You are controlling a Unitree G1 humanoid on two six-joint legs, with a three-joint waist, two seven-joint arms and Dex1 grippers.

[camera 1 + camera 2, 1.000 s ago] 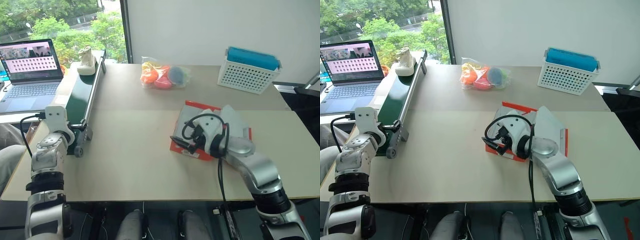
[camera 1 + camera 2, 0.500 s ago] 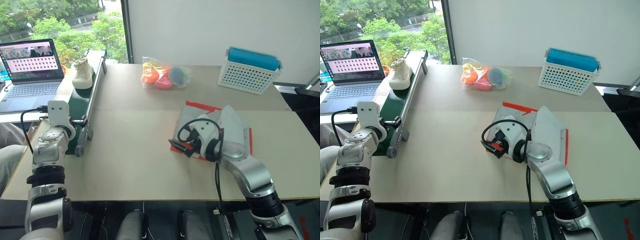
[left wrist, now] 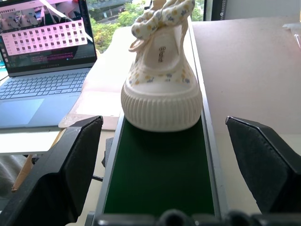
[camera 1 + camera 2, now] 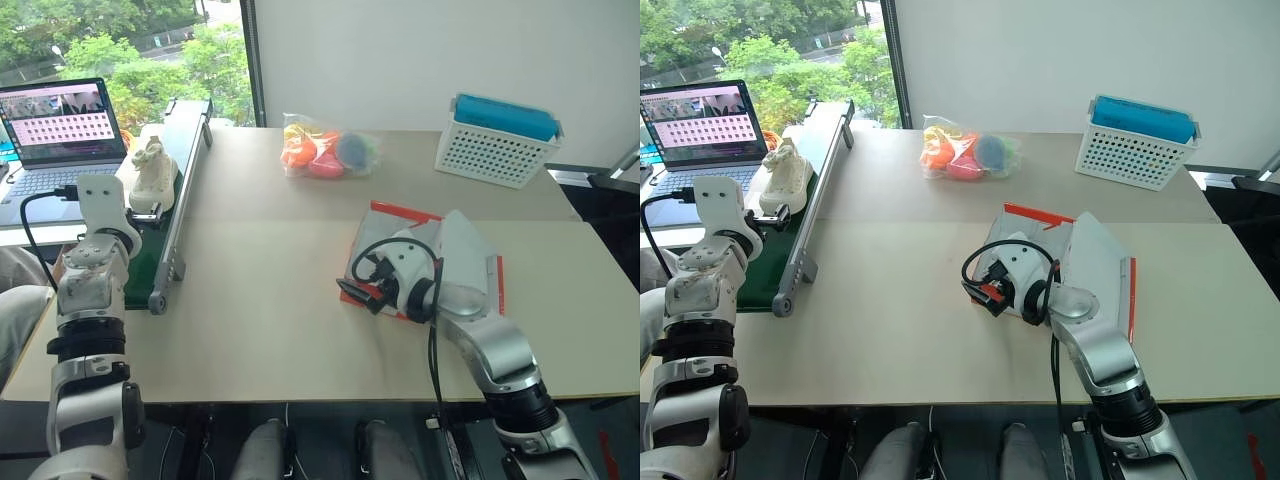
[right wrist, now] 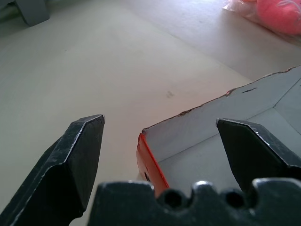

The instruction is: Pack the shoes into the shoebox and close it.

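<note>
Taking the red-orange cardboard shoebox [image 4: 430, 265] with its pale grey inside as the landmark, the open laptop [image 4: 62, 140] sits farthest to its left, off the beige desk [image 4: 260, 300]. Just nearer the box runs a narrow green conveyor belt [image 3: 160, 174] along the desk's left edge, and on it stands a small cream canvas shoe [image 3: 161, 89] with a ribbed rubber toe and a flowered lace bow, toe pointing at the left pincer [image 3: 164, 155]. That pincer is spread wide and empty, level with the belt, its two black fingers flanking the shoe's line, probably waiting to take it. Only one shoe is visible. Beyond the shoebox lies a clear bag of orange, pink and blue toys [image 4: 325, 148]. The shoebox lies open near the desk's middle, flap lid folded out. The right pincer [image 5: 162, 155], jaws wide apart and holding nothing, straddles the box's near corner, apparently to steady it. Right of and behind the box stands a white perforated basket with a blue top [image 4: 497, 140].
</note>
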